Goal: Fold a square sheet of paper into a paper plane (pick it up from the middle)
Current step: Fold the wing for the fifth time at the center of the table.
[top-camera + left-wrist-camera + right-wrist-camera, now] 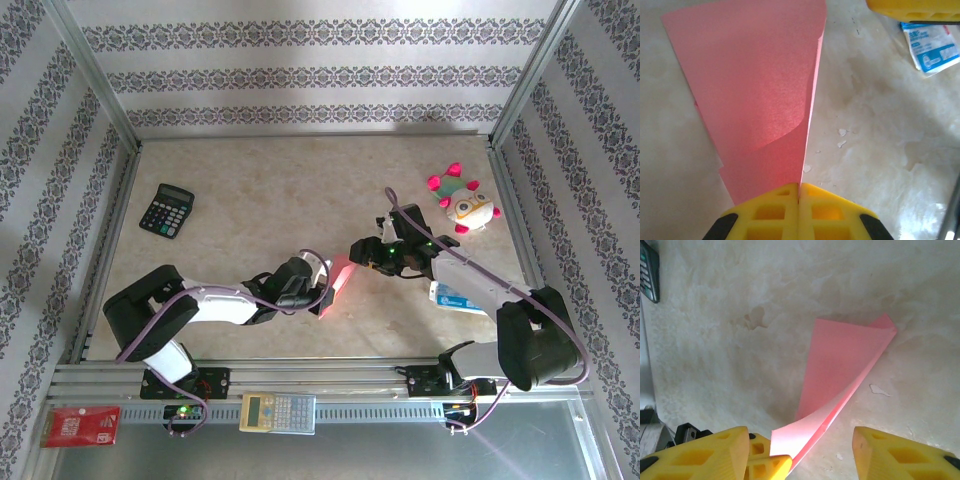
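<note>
Pinching paper plane (760, 90) in closed left gripper (799, 189); right gripper (802, 447) open, fingers astride plane's edge. Right of plane, blue-and-white packet (932, 47), print unreadable.

I've got the paper plane (340, 275) in the middle of the table (260, 170). The calculator (166, 210) lies behind it to the left, the plush toy (463, 203) behind it to the right

I can't read a single word or number from here. The small red card (80, 426) at the near left corner carries white print, too small for me to make out. The blue-and-white packet (931, 47) lying on the counter (880, 150) has blue lettering and a printed panel, blurred past reading. The black calculator (166, 210) and the pale calculator (277, 412) show rows of keys, with markings illegible on my feeds.
</note>
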